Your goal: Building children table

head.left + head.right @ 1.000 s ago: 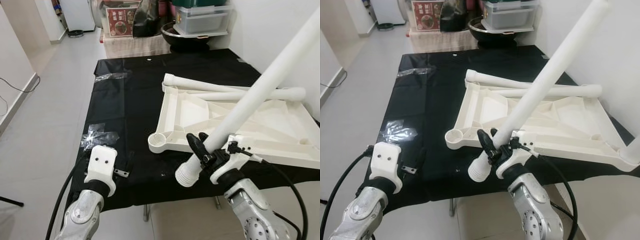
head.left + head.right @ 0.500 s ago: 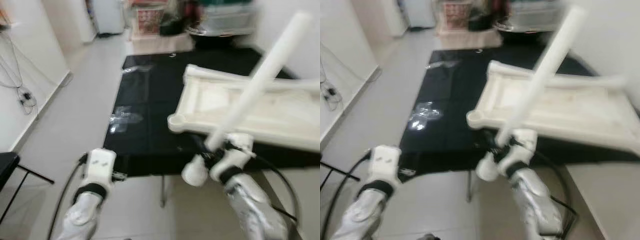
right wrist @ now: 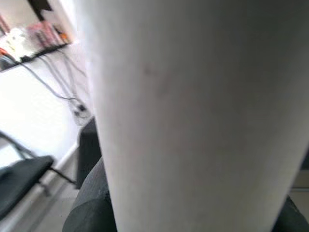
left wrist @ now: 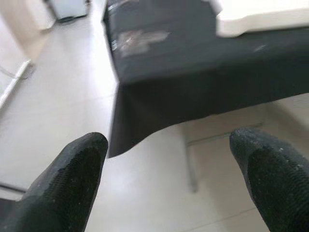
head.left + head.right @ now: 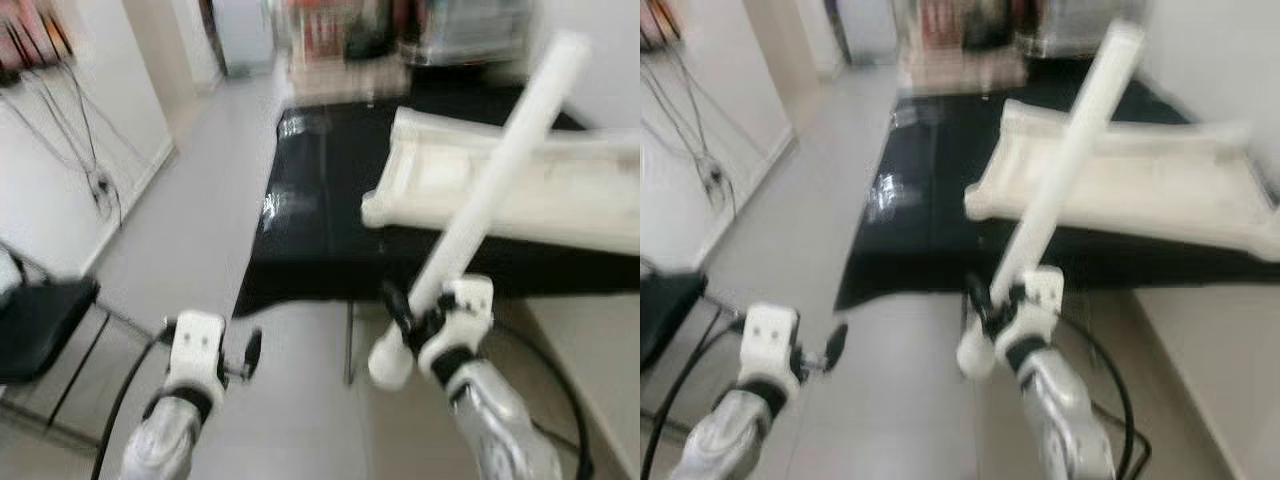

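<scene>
From the head cameras, the right gripper [image 5: 412, 318] pinched a white table leg [image 5: 497, 183] near its threaded end, tilted up over the tabletop [image 5: 520, 190] lying upside down at the bench's near edge, likely for fitting. The left wrist camera showed the left gripper [image 4: 169, 159] spread, holding nothing, above the floor [image 4: 63, 106]. The right wrist camera saw the leg pressed close.

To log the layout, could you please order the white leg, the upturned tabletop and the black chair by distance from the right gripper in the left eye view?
1. White leg, clamped in the right gripper.
2. Upturned tabletop, ahead on the black-covered table.
3. Black chair, far to the left.
</scene>
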Controlling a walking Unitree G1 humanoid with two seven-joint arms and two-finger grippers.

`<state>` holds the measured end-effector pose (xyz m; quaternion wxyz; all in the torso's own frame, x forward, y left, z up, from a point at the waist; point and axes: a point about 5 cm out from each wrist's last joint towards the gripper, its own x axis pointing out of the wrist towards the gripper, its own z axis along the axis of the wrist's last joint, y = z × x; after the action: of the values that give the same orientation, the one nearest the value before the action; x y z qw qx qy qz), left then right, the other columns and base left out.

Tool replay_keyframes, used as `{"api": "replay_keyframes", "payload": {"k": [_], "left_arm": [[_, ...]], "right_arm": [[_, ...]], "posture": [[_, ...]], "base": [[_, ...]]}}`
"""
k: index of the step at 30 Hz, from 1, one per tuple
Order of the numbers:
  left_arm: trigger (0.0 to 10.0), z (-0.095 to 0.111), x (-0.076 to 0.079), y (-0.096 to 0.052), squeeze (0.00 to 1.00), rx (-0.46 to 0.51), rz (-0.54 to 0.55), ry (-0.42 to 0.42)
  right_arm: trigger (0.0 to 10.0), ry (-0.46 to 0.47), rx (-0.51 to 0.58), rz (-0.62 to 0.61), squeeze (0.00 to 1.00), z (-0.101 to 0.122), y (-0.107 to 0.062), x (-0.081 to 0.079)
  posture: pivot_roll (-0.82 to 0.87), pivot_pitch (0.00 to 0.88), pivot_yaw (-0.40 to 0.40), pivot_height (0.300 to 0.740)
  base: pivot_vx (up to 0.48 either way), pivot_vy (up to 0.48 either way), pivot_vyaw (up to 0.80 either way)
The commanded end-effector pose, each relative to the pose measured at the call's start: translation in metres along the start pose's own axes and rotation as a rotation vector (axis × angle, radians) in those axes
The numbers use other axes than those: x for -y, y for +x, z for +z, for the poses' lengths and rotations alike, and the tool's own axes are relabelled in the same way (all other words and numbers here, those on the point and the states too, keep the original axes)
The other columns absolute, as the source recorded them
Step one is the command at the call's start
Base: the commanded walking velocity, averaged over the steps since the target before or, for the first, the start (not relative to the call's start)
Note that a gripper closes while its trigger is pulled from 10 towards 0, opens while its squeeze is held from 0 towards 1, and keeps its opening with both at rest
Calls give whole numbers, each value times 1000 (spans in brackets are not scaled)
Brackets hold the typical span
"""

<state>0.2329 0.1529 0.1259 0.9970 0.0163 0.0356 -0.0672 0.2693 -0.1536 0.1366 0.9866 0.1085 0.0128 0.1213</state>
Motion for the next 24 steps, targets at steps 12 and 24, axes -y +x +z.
{"api": "replay_keyframes", "payload": {"k": [12,24], "left_arm": [[10000,-12,2,7,0,-23,-38,-74],[10000,-12,0,8,0,-12,-34,-80]], "right_arm": [[10000,-10,3,19,0,-2,6,-4],[10000,-12,0,18,0,-4,7,-3]], "posture": [[-41,60,-7,740],[-42,57,-7,740]], "base": [[0,-291,0],[0,0,0]]}}
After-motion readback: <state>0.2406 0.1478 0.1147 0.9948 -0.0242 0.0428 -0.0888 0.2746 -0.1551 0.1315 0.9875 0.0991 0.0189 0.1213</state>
